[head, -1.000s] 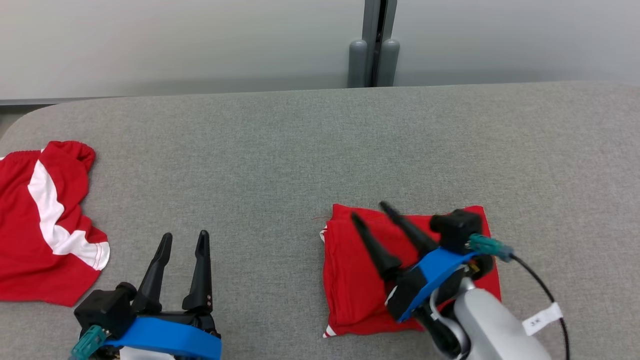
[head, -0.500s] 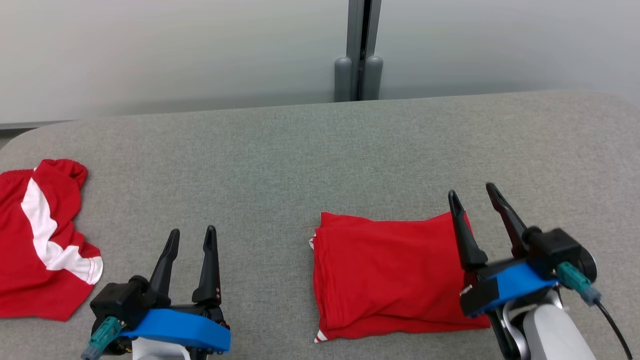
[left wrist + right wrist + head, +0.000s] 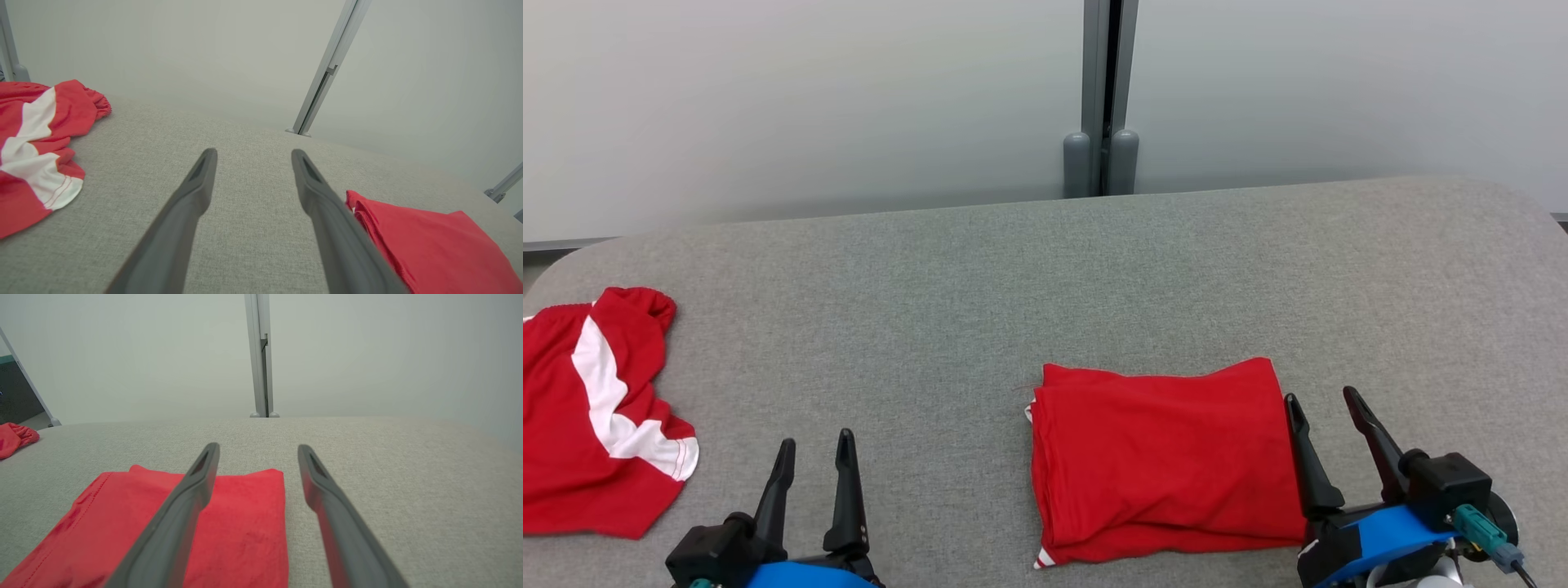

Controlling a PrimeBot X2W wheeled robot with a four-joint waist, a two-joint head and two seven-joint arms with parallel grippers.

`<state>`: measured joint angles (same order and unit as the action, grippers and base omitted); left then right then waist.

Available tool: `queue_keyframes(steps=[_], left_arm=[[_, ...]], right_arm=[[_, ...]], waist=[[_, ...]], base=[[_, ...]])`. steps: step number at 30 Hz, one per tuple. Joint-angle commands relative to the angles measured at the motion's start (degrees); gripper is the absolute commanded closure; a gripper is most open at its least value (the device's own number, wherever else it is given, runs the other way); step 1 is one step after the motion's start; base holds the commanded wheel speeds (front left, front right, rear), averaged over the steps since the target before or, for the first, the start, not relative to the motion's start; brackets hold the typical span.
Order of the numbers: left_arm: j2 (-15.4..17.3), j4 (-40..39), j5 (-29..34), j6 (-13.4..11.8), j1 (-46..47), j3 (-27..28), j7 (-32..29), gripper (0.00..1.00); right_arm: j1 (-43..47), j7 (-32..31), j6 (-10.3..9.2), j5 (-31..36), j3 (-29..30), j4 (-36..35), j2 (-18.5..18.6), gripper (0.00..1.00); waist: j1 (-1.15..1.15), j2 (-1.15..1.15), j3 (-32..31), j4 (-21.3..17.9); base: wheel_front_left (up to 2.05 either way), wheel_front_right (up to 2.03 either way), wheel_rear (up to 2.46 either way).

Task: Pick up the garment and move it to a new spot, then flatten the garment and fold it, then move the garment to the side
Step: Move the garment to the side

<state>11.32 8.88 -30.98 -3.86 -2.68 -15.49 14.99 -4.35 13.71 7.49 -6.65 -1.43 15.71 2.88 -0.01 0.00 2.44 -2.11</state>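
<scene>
**Red folded garment lies right of centre on the bench; both grippers wide and empty**

The folded garment is a rough rectangle of several layers, lying flat on the near half of the grey fabric bench. The stacked edges show along its left side, and a sliver of white trim peeks out at its near left corner.

The right gripper sits just beside the garment's right edge, its two dark fingers spread wide with nothing between them. In the right wrist view one finger lies across the garment's right part and the other across bare bench. Whether that finger touches the cloth cannot be told. A blue collar wraps the gripper's base, and a teal plug with a black cable sits at its side.

The left gripper is at the lower left of the head view. Its fingers are equally wide apart, hold nothing, and point toward the far edge over bare bench. It stands between the two garments, apart from both.

A red-and-white garment lies crumpled at the bench's left edge, with a gathered hem at its far end and a white stripe across it. Behind the bench rises a pale wall split by a grey post.
</scene>
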Motion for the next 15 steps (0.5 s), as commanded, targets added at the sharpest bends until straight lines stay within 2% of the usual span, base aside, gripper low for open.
queue_keyframes(steps=[1,15], left_arm=[[-0.44,0.34,0.72,0.75,-0.70,0.68,0.26,0.00],[-2.89,2.57,4.49,3.76,-0.20,3.31,0.27,0.00]], right_arm=[[0.62,0.28,0.01,-0.57,0.05,0.32,0.02,0.00],[-1.14,0.58,0.01,-1.14,-0.80,3.49,0.02,0.00]], waist=[[0.01,0.00,-0.06,0.13],[0.01,0.00,0.60,0.71]], base=[[0.00,0.00,0.00],[0.00,0.00,0.00]])
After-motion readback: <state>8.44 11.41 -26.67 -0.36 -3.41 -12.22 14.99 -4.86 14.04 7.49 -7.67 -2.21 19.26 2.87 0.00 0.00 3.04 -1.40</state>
